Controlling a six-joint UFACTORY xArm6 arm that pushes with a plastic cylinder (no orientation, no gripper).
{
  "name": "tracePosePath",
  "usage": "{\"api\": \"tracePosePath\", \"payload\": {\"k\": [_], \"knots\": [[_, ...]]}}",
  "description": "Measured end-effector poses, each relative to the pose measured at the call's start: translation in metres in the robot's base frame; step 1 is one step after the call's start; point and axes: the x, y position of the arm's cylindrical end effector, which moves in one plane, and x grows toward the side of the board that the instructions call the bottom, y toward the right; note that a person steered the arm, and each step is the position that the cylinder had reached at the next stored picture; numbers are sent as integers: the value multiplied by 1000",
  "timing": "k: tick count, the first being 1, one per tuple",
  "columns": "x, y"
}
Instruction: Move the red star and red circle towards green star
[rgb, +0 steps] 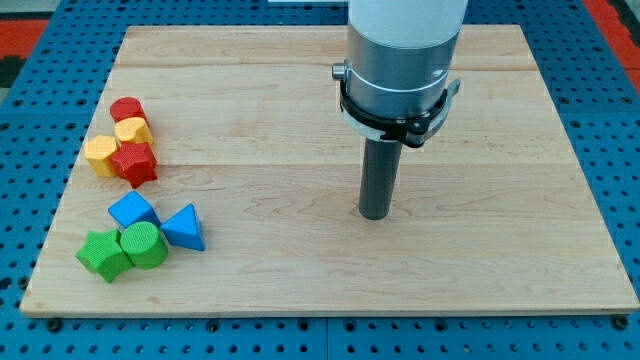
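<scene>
The red star (135, 163) lies at the view's left, touching a yellow heart-like block (101, 155) and a yellow hexagon (132, 130). The red circle (126, 108) sits just above the yellow heart-like block. The green star (103, 254) lies at the lower left, against a green circle (144, 245). My tip (374, 214) rests on the board right of centre, far to the right of all the blocks and touching none.
A blue block (133, 211) and a blue triangle (184, 227) lie just above and right of the green blocks. The wooden board (480, 270) sits on a blue pegboard surface (620, 140).
</scene>
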Motion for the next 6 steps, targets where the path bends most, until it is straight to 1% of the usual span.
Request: {"api": "tracePosePath", "payload": {"k": [2, 4, 6], "knots": [[-4, 13], [-4, 44], [-12, 43]]}}
